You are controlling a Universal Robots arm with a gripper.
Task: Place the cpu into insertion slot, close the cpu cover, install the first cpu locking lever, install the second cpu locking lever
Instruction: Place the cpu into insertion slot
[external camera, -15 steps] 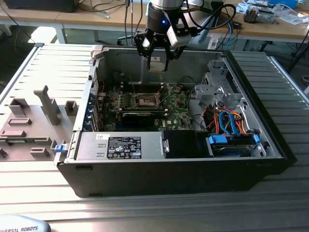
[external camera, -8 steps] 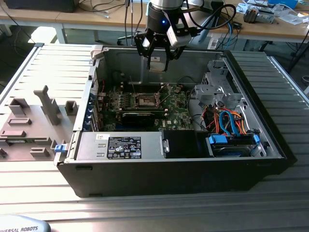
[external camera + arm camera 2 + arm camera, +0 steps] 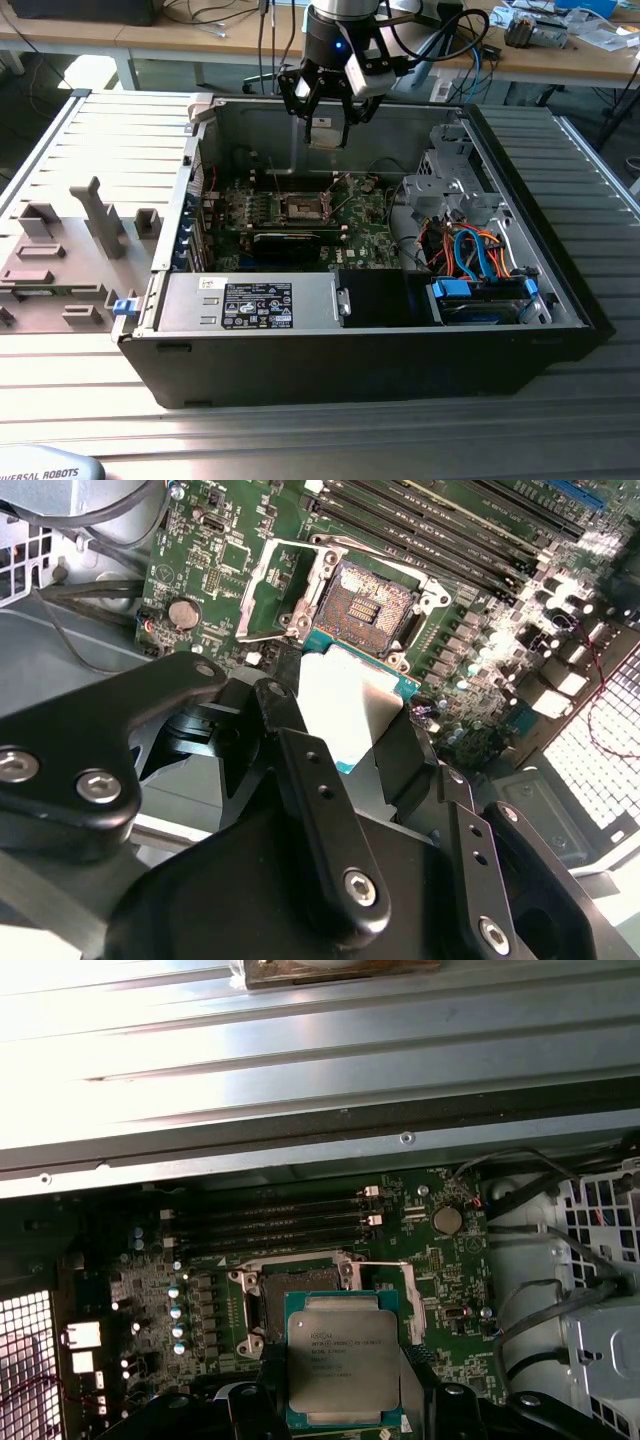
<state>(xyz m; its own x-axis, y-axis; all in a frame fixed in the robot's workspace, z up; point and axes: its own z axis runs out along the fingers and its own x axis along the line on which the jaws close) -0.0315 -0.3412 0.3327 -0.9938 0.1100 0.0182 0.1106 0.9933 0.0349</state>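
Note:
My gripper point(image 3: 325, 128) is shut on the cpu point(image 3: 325, 131), a flat silver-topped square chip, and holds it in the air inside the open computer case, above the motherboard point(image 3: 365, 225). In both wrist views the cpu point(image 3: 345, 700) point(image 3: 342, 1360) sits between the black fingers point(image 3: 300, 770). The insertion slot point(image 3: 365, 605) point(image 3: 300, 1300) lies bare below and just beyond the chip, dark-centred with a silver rim; it is also in the exterior view point(image 3: 303, 207). The cpu cover point(image 3: 275, 590) point(image 3: 400, 1300) stands swung open beside the slot.
Memory slots point(image 3: 265, 1225) run along one side of the socket. A long black bar point(image 3: 290, 240) lies in front of it. A power supply point(image 3: 250, 300) and a drive cage with blue and orange cables point(image 3: 475, 255) fill the case front. Grey fixtures point(image 3: 95, 215) stand at the exterior view's left.

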